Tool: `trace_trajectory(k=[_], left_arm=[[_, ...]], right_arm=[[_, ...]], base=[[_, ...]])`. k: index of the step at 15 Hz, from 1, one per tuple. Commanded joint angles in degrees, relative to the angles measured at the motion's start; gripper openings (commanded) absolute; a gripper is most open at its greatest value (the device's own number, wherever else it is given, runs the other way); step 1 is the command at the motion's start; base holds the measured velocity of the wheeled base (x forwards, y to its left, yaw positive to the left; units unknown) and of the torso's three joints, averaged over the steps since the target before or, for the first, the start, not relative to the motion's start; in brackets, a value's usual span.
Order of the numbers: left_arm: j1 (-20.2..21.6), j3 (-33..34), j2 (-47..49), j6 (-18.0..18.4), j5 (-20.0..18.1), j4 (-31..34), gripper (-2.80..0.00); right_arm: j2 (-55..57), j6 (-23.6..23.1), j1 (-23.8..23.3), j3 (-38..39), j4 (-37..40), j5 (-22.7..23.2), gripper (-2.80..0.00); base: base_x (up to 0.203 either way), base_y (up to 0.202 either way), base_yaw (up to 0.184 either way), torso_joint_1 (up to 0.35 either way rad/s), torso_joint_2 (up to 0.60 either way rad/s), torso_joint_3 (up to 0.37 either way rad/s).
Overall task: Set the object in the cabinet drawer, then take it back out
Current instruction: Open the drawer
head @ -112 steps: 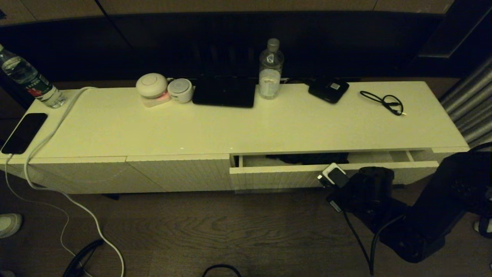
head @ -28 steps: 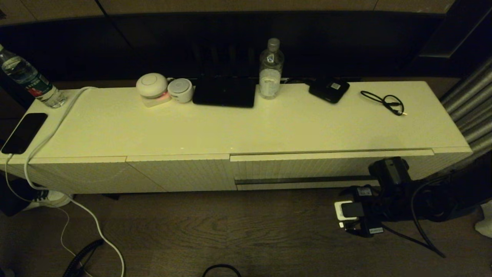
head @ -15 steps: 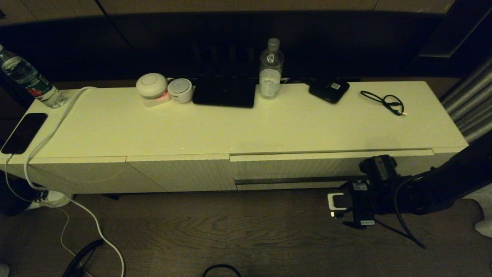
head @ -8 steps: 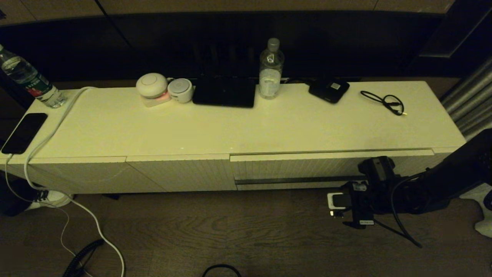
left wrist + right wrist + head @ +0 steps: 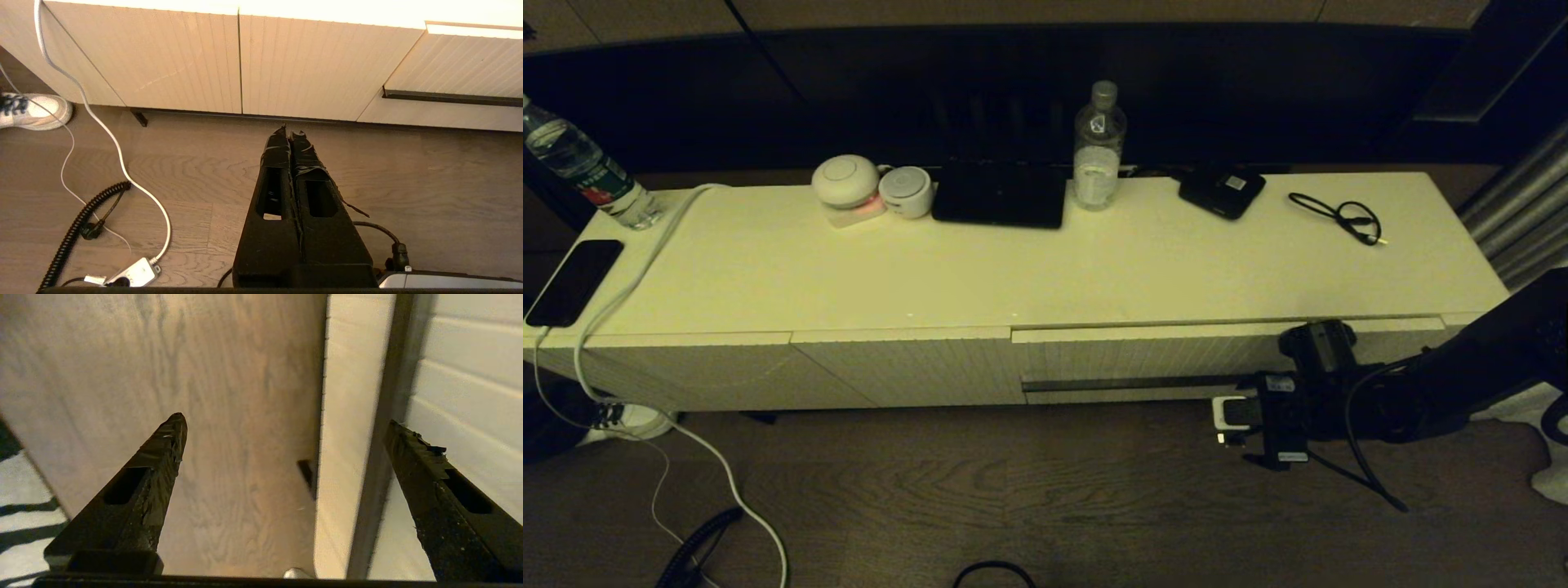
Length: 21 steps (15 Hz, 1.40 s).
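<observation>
The cabinet drawer [image 5: 1160,357] is pushed in flush, its dark handle strip [image 5: 1127,382] running along the lower front. The black umbrella is out of view. My right gripper [image 5: 284,420] is open at the right end of the drawer front, low above the floor. One finger [image 5: 412,453] lies over the ribbed front just past the handle strip [image 5: 392,396]; the other finger [image 5: 163,445] is over the floor. In the head view the right gripper [image 5: 1258,396] sits against the strip's right end. My left gripper [image 5: 289,132] is shut and empty, parked above the floor before the left cabinet panels.
On the cabinet top stand a water bottle [image 5: 1098,147], a flat black box [image 5: 1221,190], a thin black cable [image 5: 1343,216], two round white devices [image 5: 870,189] and a dark tablet [image 5: 1001,196]. A phone [image 5: 574,280] and white cable [image 5: 629,286] lie at the left. A coiled cord [image 5: 77,232] crosses the floor.
The drawer, slightly open with the umbrella inside 7.5 s ago, is now shut. Over the last second my right gripper has moved toward the handle strip's right end.
</observation>
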Motion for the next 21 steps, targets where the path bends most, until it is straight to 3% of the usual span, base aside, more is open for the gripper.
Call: trace_trajectory(k=[1,21], left_arm=[[0.02,0.00,-0.09,-0.07,0.04,-0.02,-2.80],[0.02,0.00,-0.09,-0.07,0.04,-0.02,-2.80]], right_arm=[[0.20,-0.45,0.12,-0.72,-0.20,0.01,0.00],[6.05,0.77,-0.68,-6.02,-2.31,-0.02,0.00]], base=[[0.000,0.000,0.000,0.000,0.00,0.000],[0.000,0.000,0.000,0.000,0.00,0.000]])
